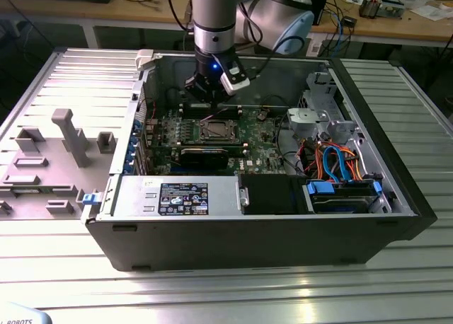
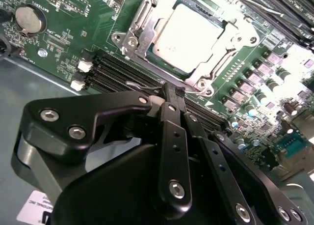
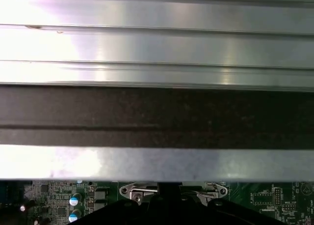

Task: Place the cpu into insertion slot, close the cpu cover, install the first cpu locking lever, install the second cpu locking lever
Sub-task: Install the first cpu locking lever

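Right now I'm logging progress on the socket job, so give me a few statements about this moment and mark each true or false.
1. The cpu sits in the insertion slot. True.
2. The cpu cover stands straight up, open. False: it lies flat around the chip.
3. The tool carries the cpu. False: its tip is at a thin wire lever beside the slot.
4. The arm reaches into an open computer case. True.

A silver-grey arm point(image 1: 214, 13) with pale blue joint caps ends in a black gripper point(image 2: 172, 93), its matte linkage plates fastened by shiny round screws. A blue light glows at the wrist beside a white-edged camera point(image 1: 234, 79).
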